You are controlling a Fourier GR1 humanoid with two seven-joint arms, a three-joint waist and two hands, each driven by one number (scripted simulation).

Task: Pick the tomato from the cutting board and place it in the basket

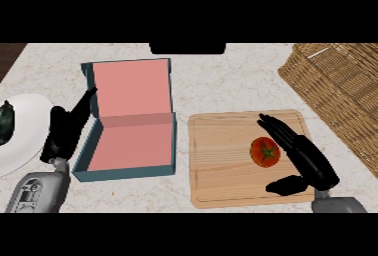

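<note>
Pale speckled stone counter [236, 85], seen from steeply above. The tomato [265, 151] sits on the wooden cutting board [221, 170], over toward the board's right side, green stem scar facing up. The right hand [304, 157] is right next to it on the right, fingers [279, 128] stretched out straight along the tomato's far-right flank and the thumb [286, 185] sticking out below it, so the hand is spread and cupping around the tomato without closing on it. Can't tell if the fingers actually touch the skin.

The left half of the board is bare wood, so there's plenty of room there. The board's right edge is just past the hand, then a strip of counter, then the wicker basket [339, 85] angled in the top right corner, running out of view.

Left of the board, nearly touching its edge, is a teal box [133, 125] with a pink inside, lid flipped open. The left hand [66, 132] rests by the box's left wall, fingers straight and relaxed. A white plate [26, 140] with something dark green on it pokes in from the left edge.
</note>
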